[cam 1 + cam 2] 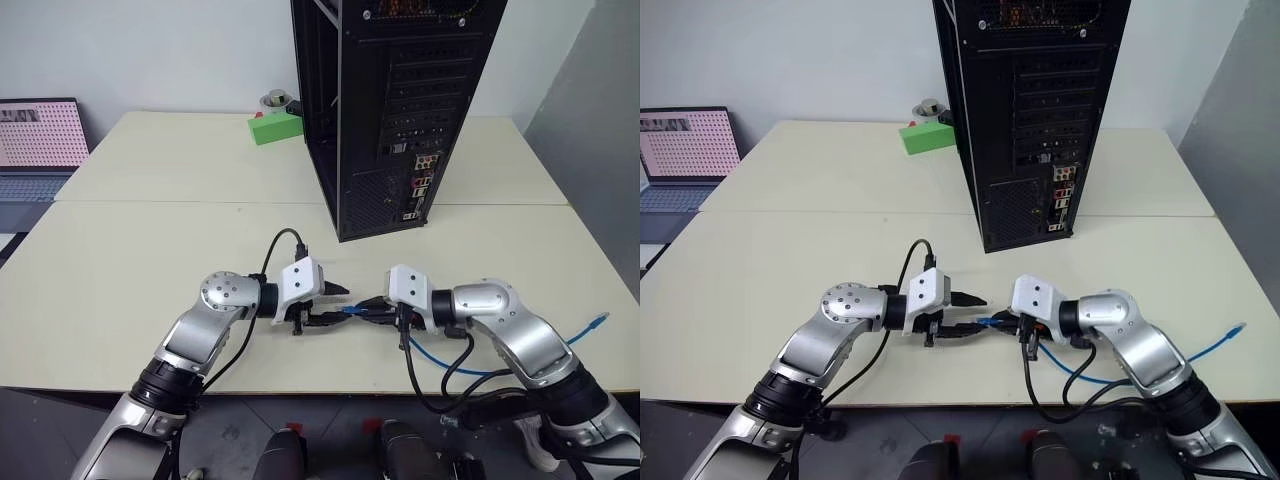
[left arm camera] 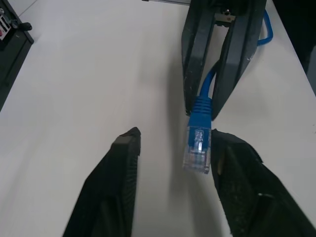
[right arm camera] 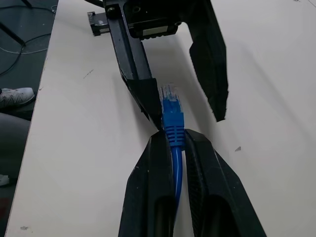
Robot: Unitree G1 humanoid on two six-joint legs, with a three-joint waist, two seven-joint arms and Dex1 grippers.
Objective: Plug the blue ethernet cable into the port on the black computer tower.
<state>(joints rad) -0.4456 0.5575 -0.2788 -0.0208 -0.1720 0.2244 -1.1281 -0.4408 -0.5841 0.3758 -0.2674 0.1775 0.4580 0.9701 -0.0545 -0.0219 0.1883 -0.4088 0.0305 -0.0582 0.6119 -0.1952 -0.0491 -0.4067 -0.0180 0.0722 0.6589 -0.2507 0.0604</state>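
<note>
The right claw (image 3: 174, 143) is pinching the blue cable (image 3: 173, 129), its plug pointing at nine o'clock between the left claw's (image 2: 170, 145) parted fingers (one touching it); the tower (image 1: 400, 110) is standing at twelve.

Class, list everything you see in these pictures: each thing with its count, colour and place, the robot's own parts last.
table: one, cream, under everything.
black computer tower: one, upright at the table's far middle, rear connectors facing the robot.
green box: one, beside the tower, on its left.
laptop: one, grey, screen lit, far left.
blue ethernet cable: one, plug end between the two pincers, the rest trailing right to its other end.
right pincer: black, shut on the cable.
left pincer: black, fingers apart around the plug.
</note>
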